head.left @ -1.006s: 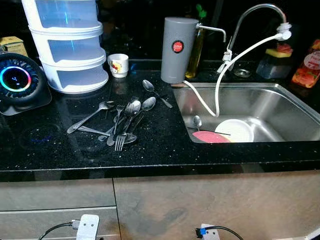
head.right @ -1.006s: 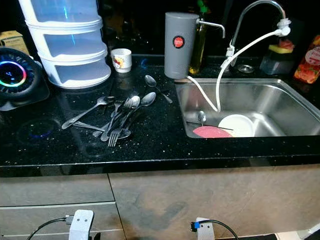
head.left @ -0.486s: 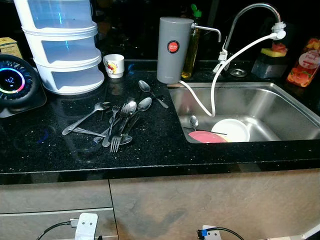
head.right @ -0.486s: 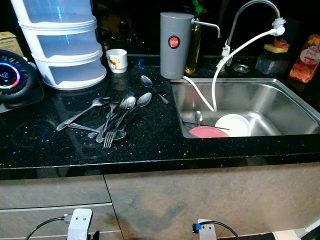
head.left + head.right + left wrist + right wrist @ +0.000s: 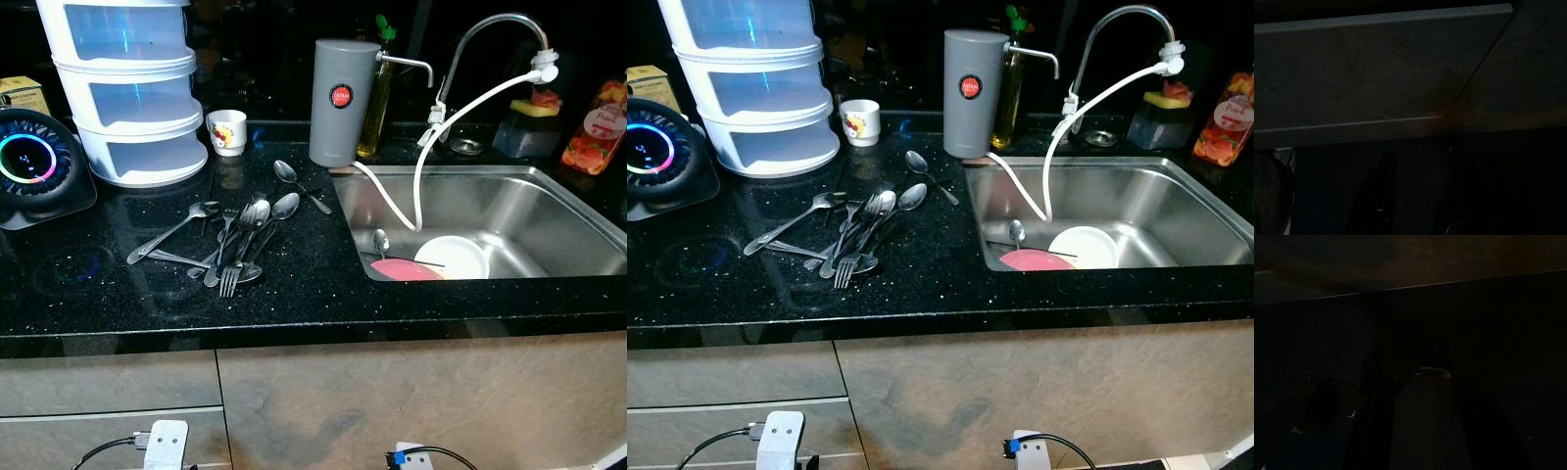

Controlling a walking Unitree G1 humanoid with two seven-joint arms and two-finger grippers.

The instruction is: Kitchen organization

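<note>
A black shiny counter (image 5: 313, 294) holds a messy pile of forks and spoons (image 5: 230, 245). One more spoon (image 5: 299, 182) lies by itself, between the pile and the sink (image 5: 529, 211). Inside the sink sit a pink plate (image 5: 404, 269) and a white bowl (image 5: 454, 257), touching each other, with a small spoon (image 5: 380, 241) just beside them. A white hose (image 5: 416, 186) hangs from the tap (image 5: 485, 39) down into the sink.

At the back stands a tall grey can (image 5: 337, 102), right by the sink's corner. A little white cup (image 5: 228, 130) sits near a stack of white tubs (image 5: 132, 88). A round black thing with a glowing ring (image 5: 29, 162) is at the far left.

Both arms hang low in front of the cupboard doors (image 5: 392, 401). The left gripper (image 5: 1418, 196) is very dark (its two fingers look spread apart). The right gripper (image 5: 1415, 421) is too dark, so I cannot tell if it is open or closed.
</note>
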